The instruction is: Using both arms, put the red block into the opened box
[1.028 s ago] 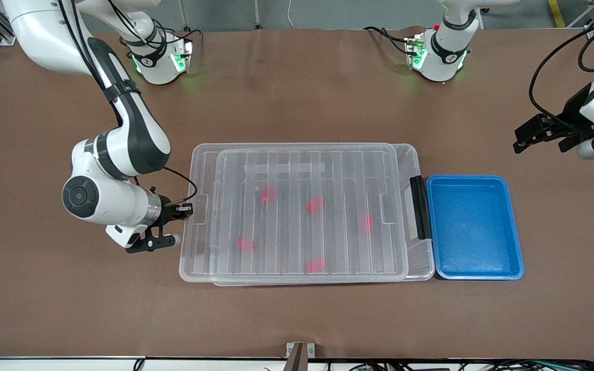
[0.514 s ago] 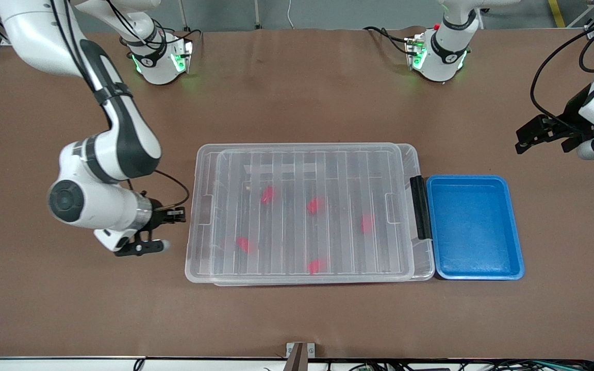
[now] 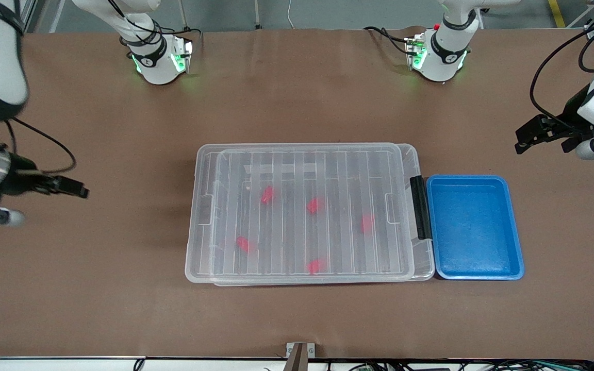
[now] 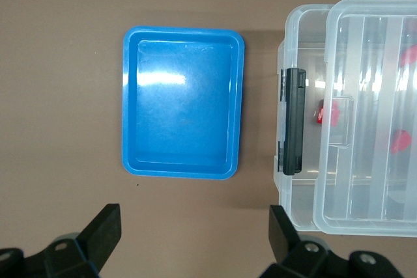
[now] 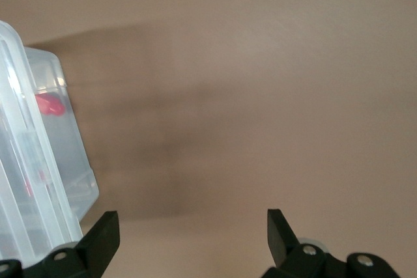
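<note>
Brown counter [image 3: 121,309] carries all items; order is near to far from the front camera. Nearest: the box [image 3: 194,226], a clear bin w/ ribbed clear lid [image 3: 307,170] resting over it, lid offset slightly toward the right arm's end so a strip of bin shows by the black handle [image 3: 421,206]. Five red blocks lie inside under the lid; the one nearest the camera [image 3: 316,266] sits by the near wall, the others spread toward the middle. Blue tray [image 3: 475,226] sits just beside the handle end, empty. Right hand [image 3: 83,193] hangs over bare counter, well apart from the box at the right arm's end; right wrist view shows fingers [image 5: 104,232] spread wide w/ nothing between them. Left hand [image 3: 529,138] waits over the counter at the left arm's end; left wrist view shows fingers [image 4: 104,226] likewise wide apart, empty, above tray and handle. Step in hand (judged): blocks are in and lid is on, so the task reads as essentially done, w/ both arms clear of the box. Next move (judged): little beyond parking both arms; if the lid is meant to sit square, it needs a push toward the handle end.
</note>
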Available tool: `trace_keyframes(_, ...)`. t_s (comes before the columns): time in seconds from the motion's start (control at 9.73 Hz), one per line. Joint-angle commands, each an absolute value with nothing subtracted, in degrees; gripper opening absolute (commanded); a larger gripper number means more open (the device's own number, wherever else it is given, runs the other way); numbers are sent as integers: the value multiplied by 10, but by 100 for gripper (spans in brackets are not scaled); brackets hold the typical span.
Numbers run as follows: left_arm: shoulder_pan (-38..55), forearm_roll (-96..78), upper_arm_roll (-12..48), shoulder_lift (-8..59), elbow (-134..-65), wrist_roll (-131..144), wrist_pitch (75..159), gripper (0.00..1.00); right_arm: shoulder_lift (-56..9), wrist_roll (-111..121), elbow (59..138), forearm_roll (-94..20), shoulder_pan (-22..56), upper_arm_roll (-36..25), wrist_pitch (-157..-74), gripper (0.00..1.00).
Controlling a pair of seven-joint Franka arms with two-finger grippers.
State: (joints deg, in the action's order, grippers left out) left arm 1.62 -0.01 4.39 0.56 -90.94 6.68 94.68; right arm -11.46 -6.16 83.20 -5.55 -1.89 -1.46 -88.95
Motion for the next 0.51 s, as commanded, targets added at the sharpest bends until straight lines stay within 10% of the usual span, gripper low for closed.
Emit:
trace_keyframes(0.0,18,6,44,19,-908,69,937,100,-28,-45,867,-56,-20,-34,-836,100)
trace_keyframes(0.41,18,6,44,19,-908,69,937,100,-11,-52,837,-19,-25,-69,-830,100)
